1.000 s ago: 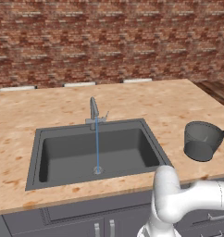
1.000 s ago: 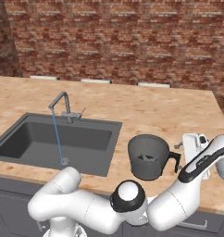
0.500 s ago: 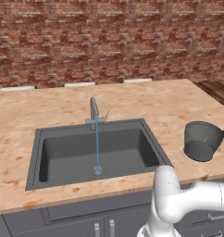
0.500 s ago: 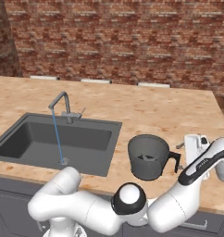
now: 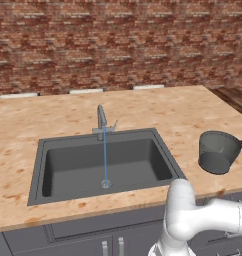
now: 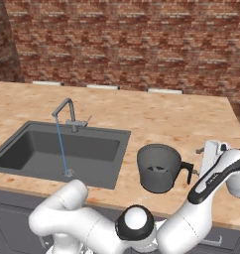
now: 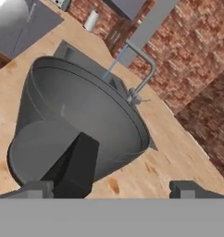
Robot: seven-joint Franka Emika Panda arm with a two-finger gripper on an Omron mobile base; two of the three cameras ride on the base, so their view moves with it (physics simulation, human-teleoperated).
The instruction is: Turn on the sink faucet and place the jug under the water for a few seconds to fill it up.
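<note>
right base view | tool [image 7: 107, 189] spread, a little farther from jug [image 6: 159, 168] handle | water [image 6: 61, 146] still running

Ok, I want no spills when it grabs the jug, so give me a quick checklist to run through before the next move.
1. Water running from the sink faucet: ok.
2. Jug upright on the counter, right of the sink: ok.
3. Jug handle facing the tool: ok.
4. Tool open with the fingers either side of the handle: ok.
5. Handle already gripped: not ok, the fingers are apart.
6. Jug empty: ok, the bottom looks bare.
</note>
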